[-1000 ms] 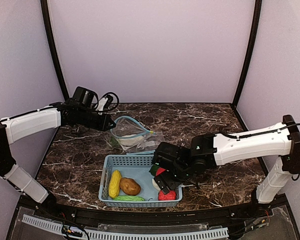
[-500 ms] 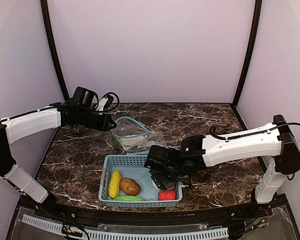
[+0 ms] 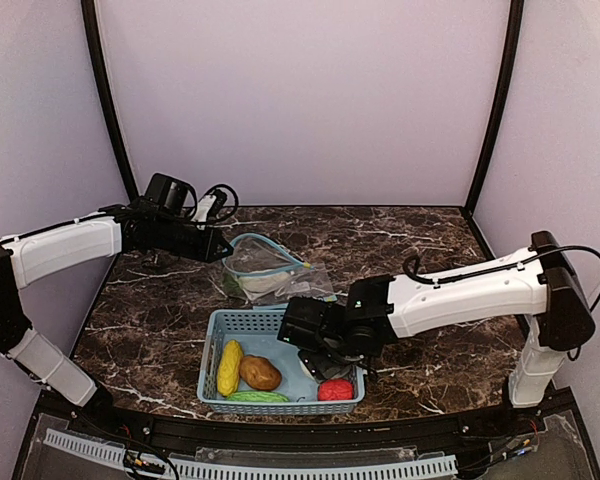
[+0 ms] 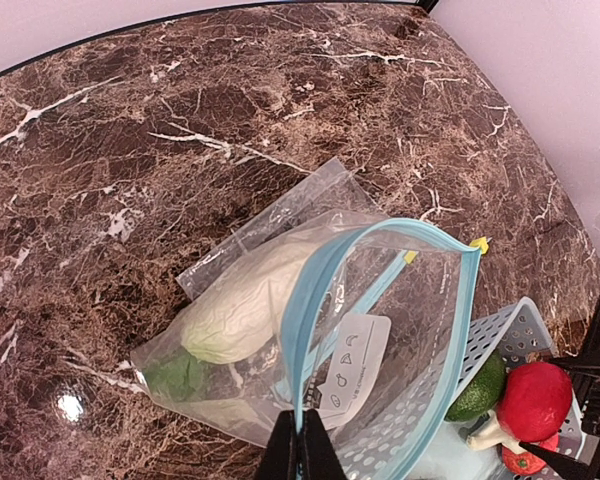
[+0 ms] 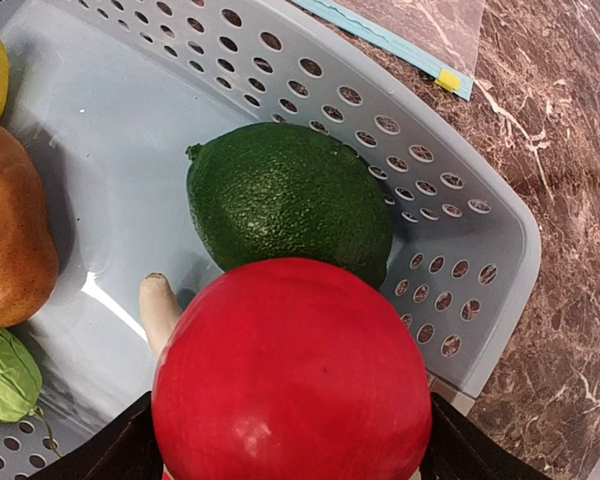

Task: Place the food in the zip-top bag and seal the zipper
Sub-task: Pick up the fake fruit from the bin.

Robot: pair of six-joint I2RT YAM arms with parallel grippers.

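Note:
My left gripper point(image 4: 302, 440) point(image 3: 220, 250) is shut on the blue zipper rim of the zip-top bag point(image 4: 380, 330) point(image 3: 265, 268), holding its mouth open. A white radish point(image 4: 245, 305) lies inside it. My right gripper point(image 5: 290, 440) point(image 3: 325, 365) is down in the blue basket point(image 5: 460, 230), with a finger against each side of the red apple point(image 5: 290, 380) point(image 4: 535, 400). Right beyond the apple are a dark green fruit point(image 5: 290, 205) and a white mushroom point(image 5: 160, 305). Corn point(image 3: 229, 367), potato point(image 3: 261, 373), green pod point(image 3: 258, 397) and a small red fruit point(image 3: 335, 390) also lie in the basket.
The basket point(image 3: 250, 320) stands near the table's front edge, its back rim just under the bag's open mouth. Dark marble table point(image 3: 420, 250) stretches behind and to both sides. Purple walls close in the back and sides.
My right arm has slid left over the basket's right end and its jaws have narrowed around the red apple. The left arm and the bag have not moved.

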